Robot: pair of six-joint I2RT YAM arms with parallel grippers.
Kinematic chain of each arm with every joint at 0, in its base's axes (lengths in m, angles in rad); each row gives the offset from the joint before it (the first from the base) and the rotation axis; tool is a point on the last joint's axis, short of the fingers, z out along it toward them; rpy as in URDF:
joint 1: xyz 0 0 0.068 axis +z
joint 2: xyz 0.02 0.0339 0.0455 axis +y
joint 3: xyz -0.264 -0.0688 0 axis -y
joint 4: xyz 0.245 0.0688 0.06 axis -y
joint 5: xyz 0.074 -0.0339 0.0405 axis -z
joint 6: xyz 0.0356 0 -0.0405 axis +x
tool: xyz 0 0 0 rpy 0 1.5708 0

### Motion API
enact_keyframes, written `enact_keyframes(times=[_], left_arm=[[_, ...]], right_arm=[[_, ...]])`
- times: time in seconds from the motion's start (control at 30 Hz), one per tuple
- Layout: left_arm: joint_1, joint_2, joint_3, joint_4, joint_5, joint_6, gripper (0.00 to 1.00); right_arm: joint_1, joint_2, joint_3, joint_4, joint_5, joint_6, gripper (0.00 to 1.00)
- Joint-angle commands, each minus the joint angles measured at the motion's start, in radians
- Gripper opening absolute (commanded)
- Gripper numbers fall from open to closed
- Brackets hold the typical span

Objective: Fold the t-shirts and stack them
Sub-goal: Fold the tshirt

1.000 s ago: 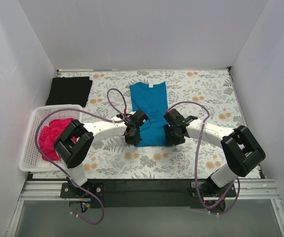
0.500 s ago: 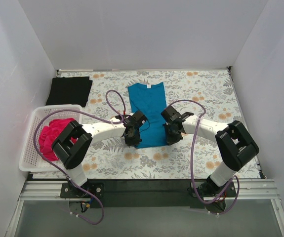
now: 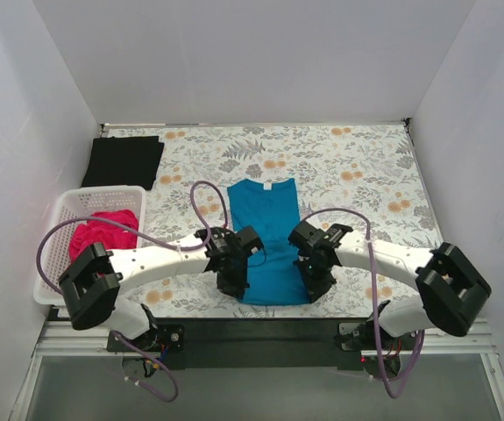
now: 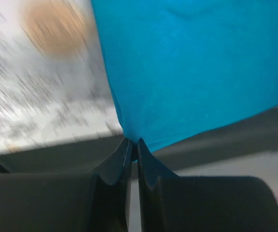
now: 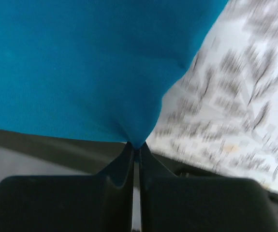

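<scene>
The teal-blue t-shirt [image 3: 269, 237] lies flat on the floral cloth, collar to the far side, its hem at the table's near edge. My left gripper [image 3: 234, 285] is shut on the hem's left corner, which shows pinched in the left wrist view [image 4: 134, 141]. My right gripper [image 3: 315, 288] is shut on the hem's right corner, also seen in the right wrist view [image 5: 136, 144]. The black t-shirt [image 3: 125, 161] lies folded at the far left. The magenta-pink t-shirt [image 3: 99, 233] sits crumpled in the basket.
The white mesh basket [image 3: 54, 241] stands at the left edge. White walls enclose the table on three sides. The black front rail [image 3: 260, 320] runs just below the shirt's hem. Purple cables loop over both arms.
Both grippers have pulled the teal-blue shirt toward the near edge; it slid down the table with its hem corners held. The wrist views are motion-blurred.
</scene>
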Motion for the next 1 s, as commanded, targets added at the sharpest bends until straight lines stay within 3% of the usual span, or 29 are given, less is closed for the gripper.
enact_keyframes(times=[0.0,0.1,0.2,0.53,0.97], left_arm=[[-0.133,-0.093,-0.030,-0.190,0.084,-0.123,0.00],[-0.200,-0.173,-0.052,-0.219,0.137,-0.234,0.00],[-0.194,-0.254,-0.055,-0.228,0.112,-0.261,0.00],[0.031,-0.256,0.101,-0.239,0.046,-0.110,0.00],[0.242,-0.190,0.204,-0.173,0.032,0.027,0.00]], right_arm=[[0.051,-0.117,-0.029,-0.240,-0.063,0.061,0.01],[0.071,-0.172,-0.004,-0.310,-0.095,0.092,0.01],[0.066,-0.162,0.104,-0.358,-0.046,0.066,0.01],[0.013,0.018,0.483,-0.453,0.068,-0.065,0.01],[-0.113,0.148,0.694,-0.485,0.071,-0.183,0.01]])
